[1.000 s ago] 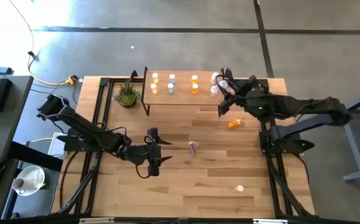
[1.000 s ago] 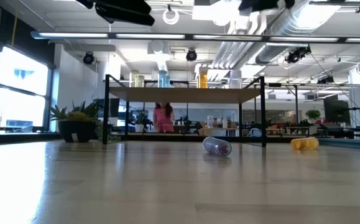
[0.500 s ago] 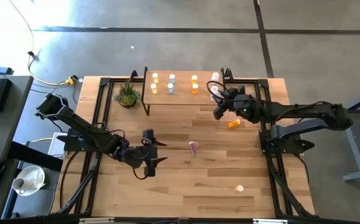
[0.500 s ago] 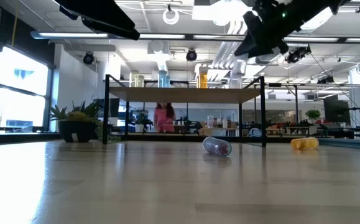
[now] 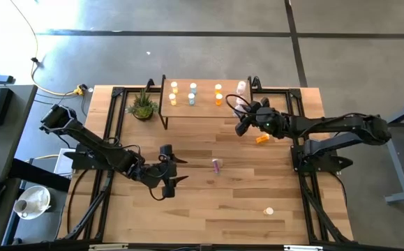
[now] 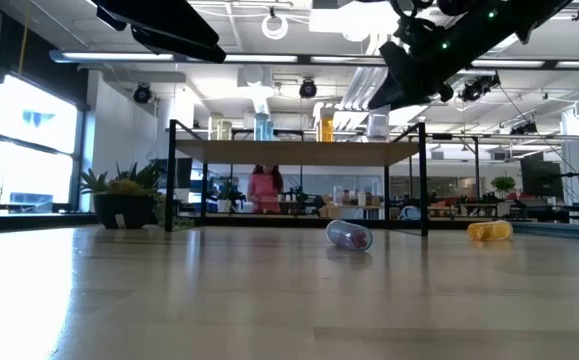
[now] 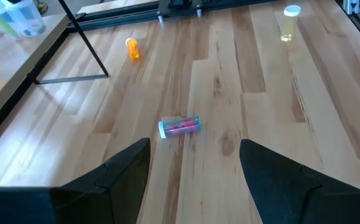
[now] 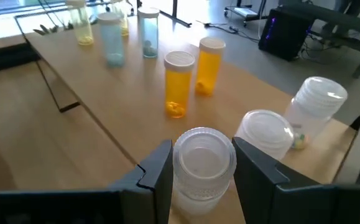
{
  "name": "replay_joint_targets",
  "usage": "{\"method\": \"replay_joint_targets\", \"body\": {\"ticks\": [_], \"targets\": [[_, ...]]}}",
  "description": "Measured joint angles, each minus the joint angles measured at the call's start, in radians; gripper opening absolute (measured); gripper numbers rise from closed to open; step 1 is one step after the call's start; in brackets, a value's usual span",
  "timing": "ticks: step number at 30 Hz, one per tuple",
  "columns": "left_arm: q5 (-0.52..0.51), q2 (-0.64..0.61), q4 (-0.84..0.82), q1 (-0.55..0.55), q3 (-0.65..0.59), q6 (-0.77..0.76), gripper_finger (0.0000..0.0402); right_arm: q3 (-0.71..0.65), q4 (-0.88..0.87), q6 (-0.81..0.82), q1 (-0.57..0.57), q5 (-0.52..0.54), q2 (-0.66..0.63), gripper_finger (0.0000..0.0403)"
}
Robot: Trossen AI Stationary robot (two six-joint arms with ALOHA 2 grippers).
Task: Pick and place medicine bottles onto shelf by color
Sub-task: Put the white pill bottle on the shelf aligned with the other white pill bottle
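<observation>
Right arm reaches in from the table's right side, extended toward the near right corner of the shelf (image 5: 202, 108); right gripper (image 5: 243, 120) sits at that corner, just in front of the shelf edge; in the low view it hangs above shelf height at the right post. Right wrist view: fingers (image 8: 158, 171) pinch a clear white-capped bottle (image 8: 204, 158), one on each side of it, cap toward the camera; whether it rests on the board or is held above it cannot be told.

Left arm comes from the table's left side, bent low, left gripper (image 5: 168, 171) over the open tabletop left of centre, well apart from the shelf; its fingers (image 7: 127, 171) are spread wide with nothing between them.

No readable labels or writing on any bottle.

On the shelf, right wrist view: two orange bottles (image 8: 180, 84) upright side by side, pale blue bottles (image 8: 111, 38) and yellow bottles (image 8: 80, 25) farther along, two clear white-capped bottles (image 8: 316, 109) near the right end, beside the held one.

On the table: a pinkish bottle (image 5: 216, 165) lying on its side near centre, ahead of the left gripper; an orange bottle (image 5: 262, 139) lying below the right gripper; a pale yellow bottle (image 5: 268, 210) toward the near right; potted plant (image 5: 143, 106) just left of the shelf.
</observation>
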Motion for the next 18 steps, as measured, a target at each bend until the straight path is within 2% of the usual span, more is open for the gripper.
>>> {"method": "replay_joint_targets", "body": {"ticks": [7, 18], "targets": [[0.001, 0.000, -0.001, 0.000, 0.000, 0.000, 0.0239, 0.000, 0.003, -0.001, -0.034, 0.002, 0.003, 0.0119], [0.003, 0.000, -0.002, 0.000, 0.000, 0.000, 0.0239, 0.000, 0.001, -0.007, -0.045, -0.058, 0.002, 0.0119]]}}
